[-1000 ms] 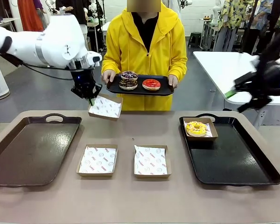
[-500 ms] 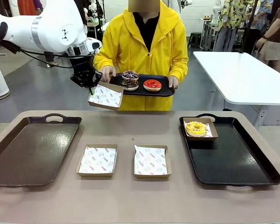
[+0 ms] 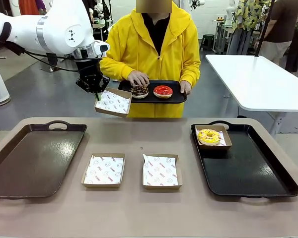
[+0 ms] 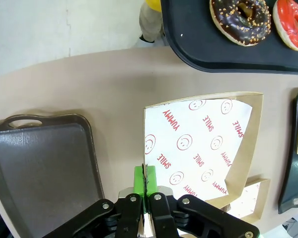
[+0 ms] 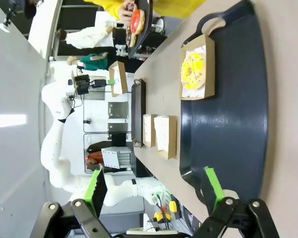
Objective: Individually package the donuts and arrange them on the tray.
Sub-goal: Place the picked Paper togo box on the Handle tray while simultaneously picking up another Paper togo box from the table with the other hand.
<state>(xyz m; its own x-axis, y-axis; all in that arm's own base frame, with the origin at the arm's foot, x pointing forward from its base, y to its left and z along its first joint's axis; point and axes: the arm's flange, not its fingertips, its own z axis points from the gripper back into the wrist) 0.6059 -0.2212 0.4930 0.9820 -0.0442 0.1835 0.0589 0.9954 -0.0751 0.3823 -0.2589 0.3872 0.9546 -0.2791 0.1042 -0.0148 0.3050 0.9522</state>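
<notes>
Lifted the box (image 3: 112, 102) up just beside the left end of the small tray (image 3: 176, 97); brought a hand (image 3: 138, 78) down on the chocolate donut (image 3: 139, 91). Pinched tight on the box's edge with the left gripper (image 3: 96, 93), likely to catch that donut. Beside it, the red donut (image 3: 163, 91). In the right tray's (image 3: 253, 173) far left corner, a boxed yellow donut (image 3: 208, 136). In the middle of the table, two empty boxes (image 3: 104, 170). Spread wide and holding nothing, the right gripper (image 5: 154, 184).

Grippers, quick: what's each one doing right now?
Left gripper: closed on the rim of a paper-lined box, held in the air.
Right gripper: open, empty.
</notes>
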